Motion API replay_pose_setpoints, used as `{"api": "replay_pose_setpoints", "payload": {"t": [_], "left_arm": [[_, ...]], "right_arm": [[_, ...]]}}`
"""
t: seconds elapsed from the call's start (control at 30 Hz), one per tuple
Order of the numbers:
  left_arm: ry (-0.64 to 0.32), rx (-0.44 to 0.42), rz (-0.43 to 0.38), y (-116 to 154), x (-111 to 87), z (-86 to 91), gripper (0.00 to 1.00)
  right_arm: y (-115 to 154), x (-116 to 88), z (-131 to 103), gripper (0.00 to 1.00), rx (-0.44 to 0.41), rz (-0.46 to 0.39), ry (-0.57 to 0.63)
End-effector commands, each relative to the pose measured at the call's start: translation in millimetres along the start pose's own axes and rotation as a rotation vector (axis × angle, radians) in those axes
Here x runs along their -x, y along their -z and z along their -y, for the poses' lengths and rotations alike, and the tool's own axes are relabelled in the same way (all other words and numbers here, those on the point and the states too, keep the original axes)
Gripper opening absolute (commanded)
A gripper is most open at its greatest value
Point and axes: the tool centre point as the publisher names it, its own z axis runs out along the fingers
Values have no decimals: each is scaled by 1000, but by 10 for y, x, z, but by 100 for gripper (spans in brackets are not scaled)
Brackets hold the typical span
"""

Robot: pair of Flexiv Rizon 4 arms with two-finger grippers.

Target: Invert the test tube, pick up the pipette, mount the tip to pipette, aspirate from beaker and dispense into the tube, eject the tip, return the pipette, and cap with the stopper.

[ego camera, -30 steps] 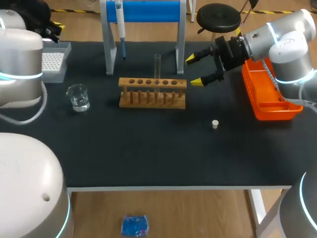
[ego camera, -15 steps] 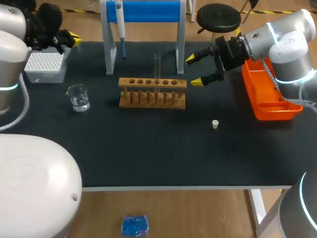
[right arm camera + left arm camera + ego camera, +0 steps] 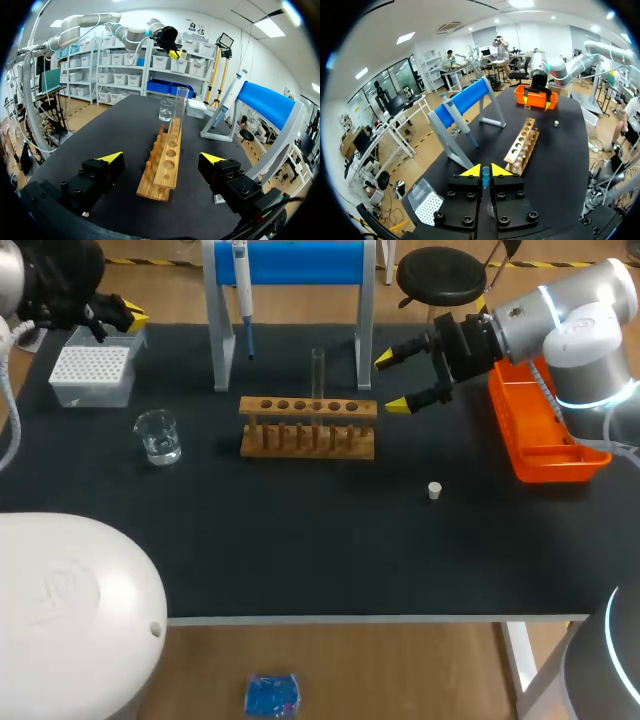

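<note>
Little done, seemingly; holds nothing in wide right gripper (image 3: pixel 390 382), with test tube (image 3: pixel 318 370) upright in rack (image 3: pixel 308 408) just ahead; shows left gripper (image 3: pixel 482 170) narrow, holding a small bluish object; leaves pipette (image 3: pixel 454 111) untouched on stand (image 3: pixel 470 97) ahead.

Black-topped table (image 3: pixel 300 560), white front edge, white leg at the front right. Wood-plank floor (image 3: pixel 420 670). Yellow-black tape (image 3: pixel 150 260) and a black round stool (image 3: pixel 441 273) past the far side. White walls (image 3: pixel 265 60), ceiling light panels (image 3: pixel 406 37), glazed partitions (image 3: pixel 400 82), shelving (image 3: pixel 115 65) with white and blue bins.
</note>
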Motion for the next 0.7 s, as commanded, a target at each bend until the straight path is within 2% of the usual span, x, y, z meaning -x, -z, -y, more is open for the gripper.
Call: {"api": "replay_pose_setpoints", "payload": {"t": [0.03,0.07,0.13,0.27,0.37,0.53,0.7], "left_arm": [[0,4,-13,14,23,8,0],[0,4,-13,14,23,8,0],[-56,-17,-62,-26,-73,207,0],[-159,5,-165,-38,-237,574,0],[-211,17,-224,-69,-357,786,0],[-282,16,-288,-187,-578,1030,0],[-300,17,-355,-381,-794,1190,0]], "right_arm": [[7,4,-5,100,-3,-2,0],[7,4,-5,100,-3,-2,0],[7,4,-5,100,-3,-2,0],[7,4,-5,100,-3,-2,0],[7,4,-5,100,-3,-2,0],[7,4,-5,100,-3,-2,0],[7,4,-5,100,-3,-2,0]]}}
